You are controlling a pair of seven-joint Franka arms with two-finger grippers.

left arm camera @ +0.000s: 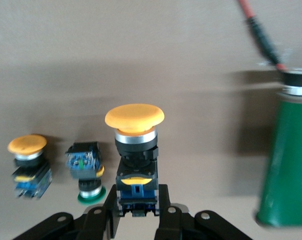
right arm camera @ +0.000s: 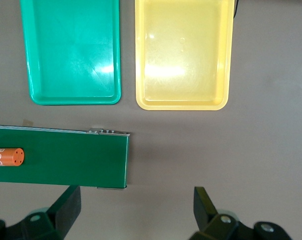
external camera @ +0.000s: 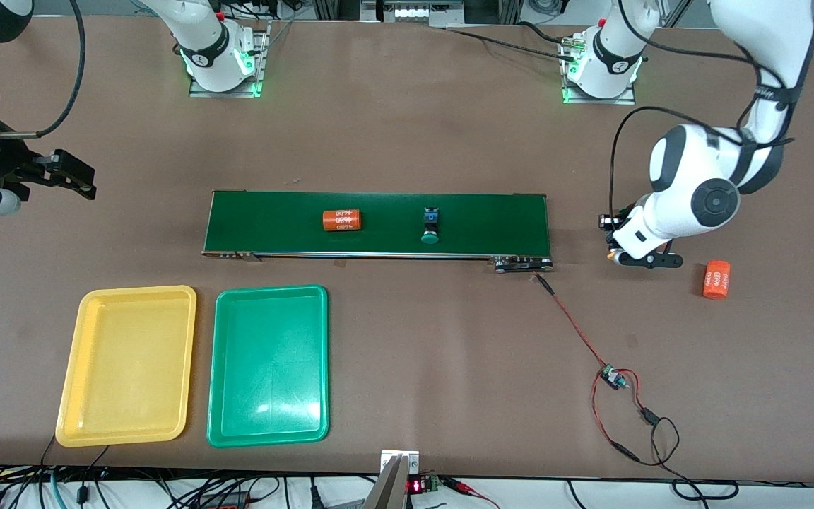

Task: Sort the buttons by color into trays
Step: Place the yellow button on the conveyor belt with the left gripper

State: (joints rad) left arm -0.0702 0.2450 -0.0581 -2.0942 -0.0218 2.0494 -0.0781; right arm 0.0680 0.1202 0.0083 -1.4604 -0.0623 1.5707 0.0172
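Left claw of mine is down by the belt's end, pinching a yellow button by its body, cap up. Beside it sit another yellow button and a tipped green one. Fourth button, green, lies on the belt. Right claw hangs spread wide, waiting, over bare table by the belt's other end. Yellow tray and green tray sit side by side, nearer the camera.
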